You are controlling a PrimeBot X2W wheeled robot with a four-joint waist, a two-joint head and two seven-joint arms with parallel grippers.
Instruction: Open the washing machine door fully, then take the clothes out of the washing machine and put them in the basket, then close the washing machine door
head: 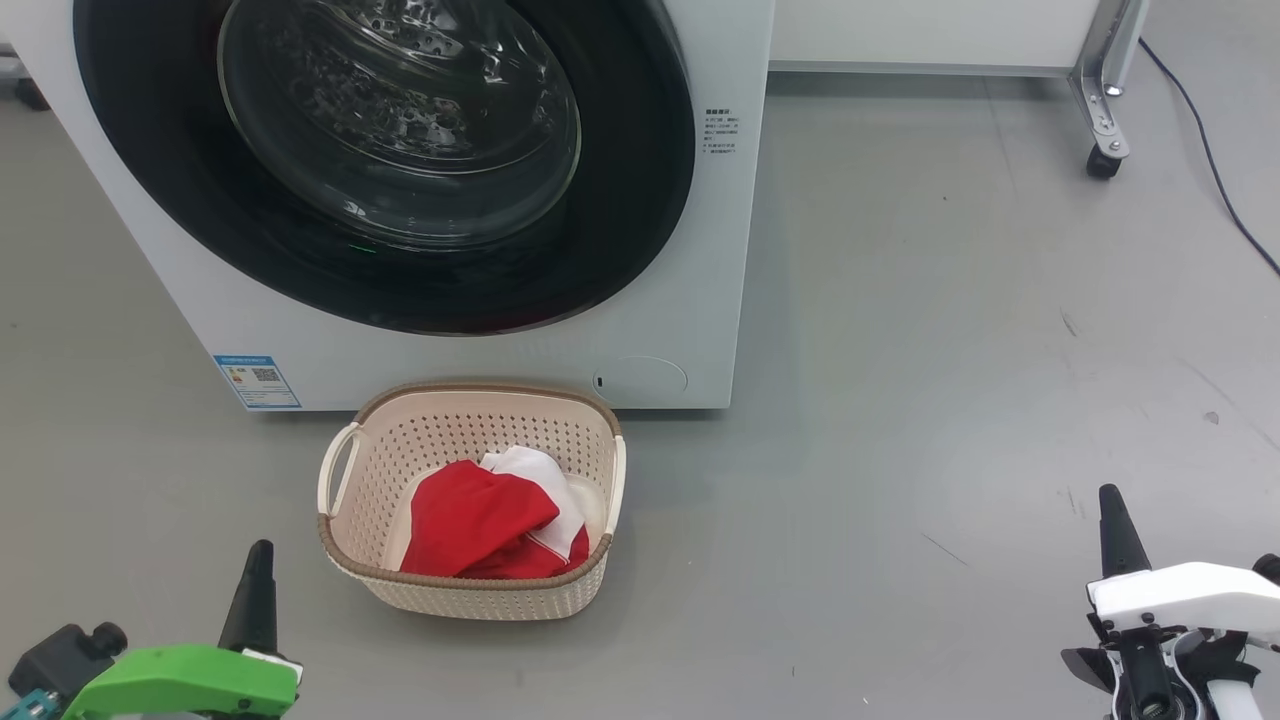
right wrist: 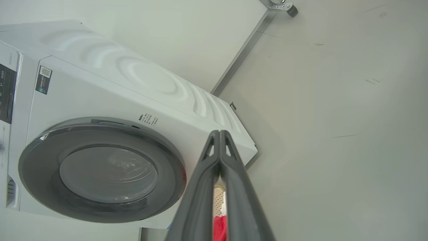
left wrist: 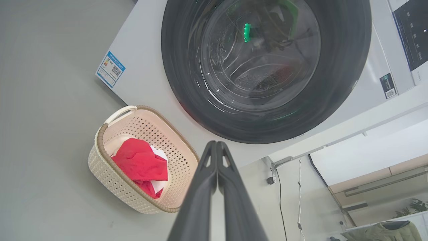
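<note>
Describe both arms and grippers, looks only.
The left gripper has long, dark, tapering fingers on a bright green shell, with a black knob beside it. The right gripper has the same fingers on a white shell, over black parts. Close up, the fingers are matte grey with triangular cut-outs near the tips.

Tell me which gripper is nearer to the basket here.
Left. The left gripper sits close beside the basket, off its near-left corner and not touching it. The right gripper is far off to the basket's right, across a wide stretch of floor.
</note>
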